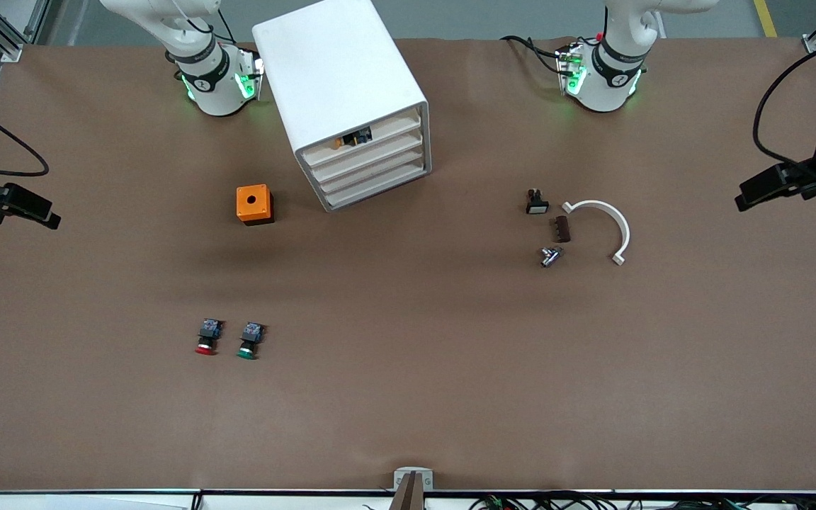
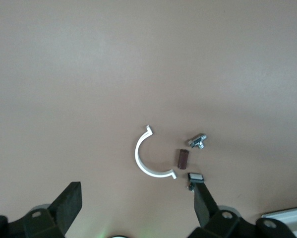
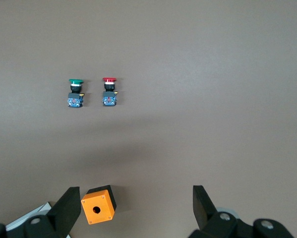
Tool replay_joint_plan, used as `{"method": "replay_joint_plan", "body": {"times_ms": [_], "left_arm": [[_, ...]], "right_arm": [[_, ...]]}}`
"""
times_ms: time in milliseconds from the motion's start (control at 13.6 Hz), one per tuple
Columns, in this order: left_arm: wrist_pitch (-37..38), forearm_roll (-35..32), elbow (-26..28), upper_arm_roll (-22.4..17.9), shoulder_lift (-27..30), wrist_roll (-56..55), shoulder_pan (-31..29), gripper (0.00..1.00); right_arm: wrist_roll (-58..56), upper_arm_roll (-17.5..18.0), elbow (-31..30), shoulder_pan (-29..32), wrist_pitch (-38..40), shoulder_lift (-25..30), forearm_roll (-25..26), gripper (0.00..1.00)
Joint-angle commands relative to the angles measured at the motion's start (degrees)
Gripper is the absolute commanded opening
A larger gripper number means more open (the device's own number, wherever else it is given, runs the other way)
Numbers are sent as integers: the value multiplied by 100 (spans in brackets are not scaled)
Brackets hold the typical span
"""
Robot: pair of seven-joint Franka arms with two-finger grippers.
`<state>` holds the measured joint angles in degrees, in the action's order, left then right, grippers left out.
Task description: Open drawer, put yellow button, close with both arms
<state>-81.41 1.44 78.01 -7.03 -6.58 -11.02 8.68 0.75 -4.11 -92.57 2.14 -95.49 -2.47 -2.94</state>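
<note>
The white cabinet (image 1: 341,78) stands near the robots' bases, between them. Its uppermost drawer (image 1: 397,126) is shut, level with the three lower drawers. The yellow button (image 1: 344,142) shows through that drawer's slot front, lying inside. Both arms are drawn back high over their bases, and their grippers show at the side edges of the front view. My left gripper (image 2: 137,206) is open and empty, high over the table beside a white curved clip (image 2: 144,161). My right gripper (image 3: 135,210) is open and empty, high above an orange box (image 3: 97,204).
The orange box with a hole (image 1: 253,204) sits beside the cabinet toward the right arm's end. A red-capped button (image 1: 207,338) and a green-capped button (image 1: 249,341) lie nearer the front camera. The white clip (image 1: 603,225), a brown block (image 1: 562,229) and small parts (image 1: 537,202) lie toward the left arm's end.
</note>
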Motion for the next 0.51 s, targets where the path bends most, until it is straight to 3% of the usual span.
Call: {"method": "replay_joint_plan", "body": {"times_ms": [0,147,294,441], "left_arm": [[-479,-30,1222,297,911,118,-286,100],[-508,-30,1348,666,1053,109,-559,100],[-455,-30,1461,729,1194,48,-604,100],[-455,-30,1524,1210,1282,12,-1006,100]], "right_arm": [[-40,59,-16,41,31,80,92,100],[-40,59,-16,41,31,80,92,100],[-40,59,-16,41,31,80,92,100],[-40,59,-16,32,31,89,92,100]]}}
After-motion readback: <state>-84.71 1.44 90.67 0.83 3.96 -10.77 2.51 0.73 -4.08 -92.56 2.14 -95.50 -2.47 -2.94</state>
